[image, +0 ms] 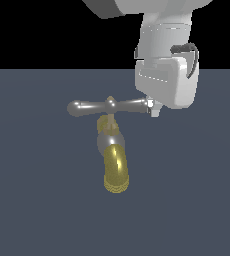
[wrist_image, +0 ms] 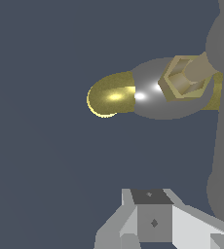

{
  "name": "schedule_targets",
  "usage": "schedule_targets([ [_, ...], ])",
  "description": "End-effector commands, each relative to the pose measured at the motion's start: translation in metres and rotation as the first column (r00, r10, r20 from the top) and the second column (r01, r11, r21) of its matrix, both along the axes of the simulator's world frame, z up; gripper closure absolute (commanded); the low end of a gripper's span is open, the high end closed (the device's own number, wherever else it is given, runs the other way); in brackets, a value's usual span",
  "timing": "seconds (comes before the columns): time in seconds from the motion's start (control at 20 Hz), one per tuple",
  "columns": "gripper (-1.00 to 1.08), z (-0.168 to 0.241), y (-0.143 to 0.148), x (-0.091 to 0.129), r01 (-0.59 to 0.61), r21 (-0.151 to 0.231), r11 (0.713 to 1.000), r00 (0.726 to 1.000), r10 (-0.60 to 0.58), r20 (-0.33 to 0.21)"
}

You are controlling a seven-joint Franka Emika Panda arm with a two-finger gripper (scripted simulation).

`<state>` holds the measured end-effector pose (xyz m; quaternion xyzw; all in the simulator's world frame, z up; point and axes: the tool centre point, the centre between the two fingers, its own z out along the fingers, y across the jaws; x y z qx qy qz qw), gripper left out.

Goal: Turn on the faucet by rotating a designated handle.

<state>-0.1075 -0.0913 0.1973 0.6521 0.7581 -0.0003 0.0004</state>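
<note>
The handle (image: 107,106) is seen as a silver crossbar lying level atop the faucet (image: 112,150), roughly mid-scene on the dark tabletop (image: 37,200). The gold spout (image: 116,172) is curved toward the near side. The hand (image: 154,109) is positioned at the crossbar's end on the exterior view's right, apparently touching it. Whether the hand is open or closed cannot be told.

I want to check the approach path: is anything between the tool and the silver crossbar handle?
Nothing: in the exterior view the tool sits right at the knobbed end of the slim silver crossbar handle, no object between.
</note>
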Motion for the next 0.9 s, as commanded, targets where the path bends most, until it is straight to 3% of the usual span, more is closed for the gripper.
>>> schedule_targets([
  [0.0,1.08,0.0,0.0,0.0,-0.002,0.0,1.0,1.0,0.002,0.0],
  [0.85,1.08,0.0,0.001,0.036,-0.003,0.001,1.0,1.0,0.003,0.0],
])
